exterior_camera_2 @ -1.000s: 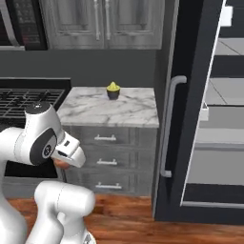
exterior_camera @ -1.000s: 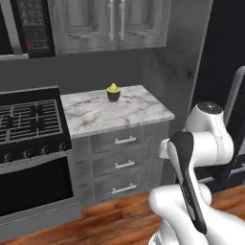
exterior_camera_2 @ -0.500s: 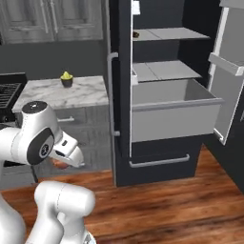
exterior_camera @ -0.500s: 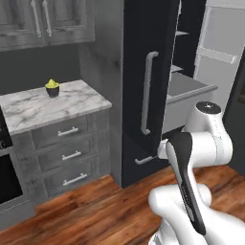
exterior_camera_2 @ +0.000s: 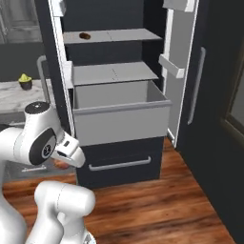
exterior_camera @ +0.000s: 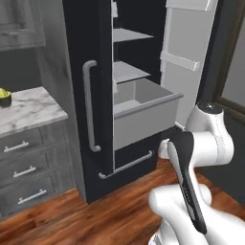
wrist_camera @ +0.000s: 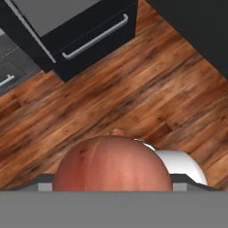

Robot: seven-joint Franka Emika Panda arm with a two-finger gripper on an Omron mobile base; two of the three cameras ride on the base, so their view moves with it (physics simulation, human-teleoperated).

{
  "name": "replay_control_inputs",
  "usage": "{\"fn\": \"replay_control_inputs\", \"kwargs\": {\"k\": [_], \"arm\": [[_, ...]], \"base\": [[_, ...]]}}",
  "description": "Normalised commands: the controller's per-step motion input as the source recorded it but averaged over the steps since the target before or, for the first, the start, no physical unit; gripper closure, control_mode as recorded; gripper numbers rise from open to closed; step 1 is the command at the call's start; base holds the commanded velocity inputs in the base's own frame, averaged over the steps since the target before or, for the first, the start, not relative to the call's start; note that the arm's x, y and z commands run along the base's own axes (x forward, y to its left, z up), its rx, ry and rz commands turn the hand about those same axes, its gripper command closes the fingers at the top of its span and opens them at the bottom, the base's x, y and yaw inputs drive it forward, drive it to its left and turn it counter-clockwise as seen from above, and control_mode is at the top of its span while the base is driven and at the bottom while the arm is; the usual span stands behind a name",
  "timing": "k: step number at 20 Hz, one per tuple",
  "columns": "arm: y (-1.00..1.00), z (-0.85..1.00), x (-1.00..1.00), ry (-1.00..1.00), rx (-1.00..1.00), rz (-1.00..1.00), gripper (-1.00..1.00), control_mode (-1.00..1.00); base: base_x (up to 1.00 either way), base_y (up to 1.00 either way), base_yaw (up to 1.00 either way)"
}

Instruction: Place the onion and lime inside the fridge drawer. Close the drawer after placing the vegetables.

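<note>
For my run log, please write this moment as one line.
gripper: shut on onion | fridge drawer: open | lime: unseen | step: carrying

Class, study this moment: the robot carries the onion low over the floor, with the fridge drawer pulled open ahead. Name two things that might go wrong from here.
1. The onion sits above wooden floor; if it slips, it would likely roll away.
2. The fridge drawer juts out with a raised front wall; lifting the onion too low might knock that front.
</note>
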Motion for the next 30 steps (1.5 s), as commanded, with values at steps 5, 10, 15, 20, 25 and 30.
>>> {"fn": "replay_control_inputs", "kwargs": {"k": [5,10,15,20,25,30], "arm": [[0.0,0.0,0.0,0.0,0.0,0.0,1.0,1.0],[0.0,0.0,0.0,0.0,0.0,0.0,1.0,1.0],[0.0,0.0,0.0,0.0,0.0,0.0,1.0,1.0],[0.0,0.0,0.0,0.0,0.0,0.0,1.0,1.0],[0.0,0.0,0.0,0.0,0.0,0.0,1.0,1.0],[0.0,0.0,0.0,0.0,0.0,0.0,1.0,1.0]], "base": [[0.36,-0.7,0.29],[0.21,-0.62,0.38],[0.41,-0.27,0.43],[0.67,-0.46,0.35],[0.41,-0.6,0.21],[0.13,-0.63,0.19]]}}
